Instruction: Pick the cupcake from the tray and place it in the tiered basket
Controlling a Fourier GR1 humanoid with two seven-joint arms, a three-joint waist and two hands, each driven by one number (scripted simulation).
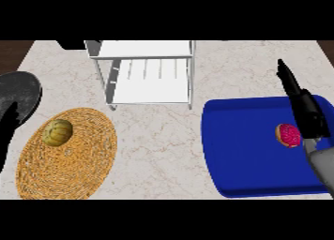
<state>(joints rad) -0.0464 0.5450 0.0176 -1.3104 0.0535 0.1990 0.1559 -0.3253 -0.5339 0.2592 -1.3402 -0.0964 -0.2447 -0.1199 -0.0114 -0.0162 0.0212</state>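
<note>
The cupcake [289, 135], with pink frosting and a tan base, lies on its side on the blue tray [246, 154] at the right. My right hand [303, 107] hovers just right of and beyond the cupcake, fingers straight and pointing away, open and holding nothing. The white tiered basket [148, 72] stands at the back centre, its shelves bare. My left hand [5, 123] shows as a dark shape at the left edge, fingers up, resting.
A round woven mat [79, 164] lies at the left with a small green-yellow squash-like thing [57, 132] on it. A dark round plate [21, 91] sits at the far left. Marble counter runs between mat and tray.
</note>
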